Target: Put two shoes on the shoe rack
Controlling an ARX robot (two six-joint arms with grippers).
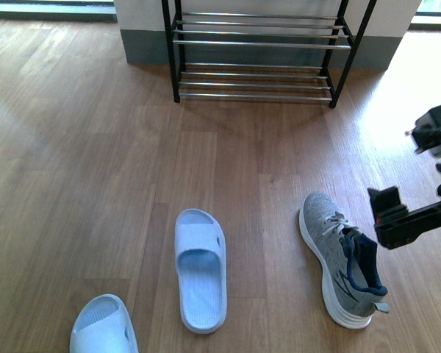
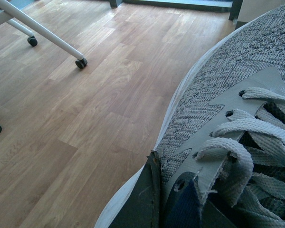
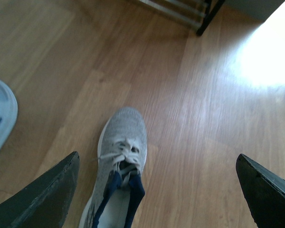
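One grey sneaker (image 1: 338,254) lies on the wood floor at the right, toe toward the shoe rack (image 1: 257,44) at the back wall. My right gripper (image 1: 388,217) hangs open just right of that sneaker's collar. From the right wrist the sneaker (image 3: 121,156) sits near one finger of the right gripper (image 3: 156,159), and a corner of the rack (image 3: 180,9) shows. A second grey sneaker (image 2: 228,85) fills the left wrist view, with my left gripper (image 2: 166,190) shut on its side by the laces. The left arm is out of the front view.
Two pale blue slides (image 1: 200,268) (image 1: 103,327) lie on the floor left of the sneaker; one slide (image 3: 0,114) edges into the right wrist view. White legs on casters (image 2: 47,35) stand on the floor in the left wrist view. Sunlight glares on the floor at the right.
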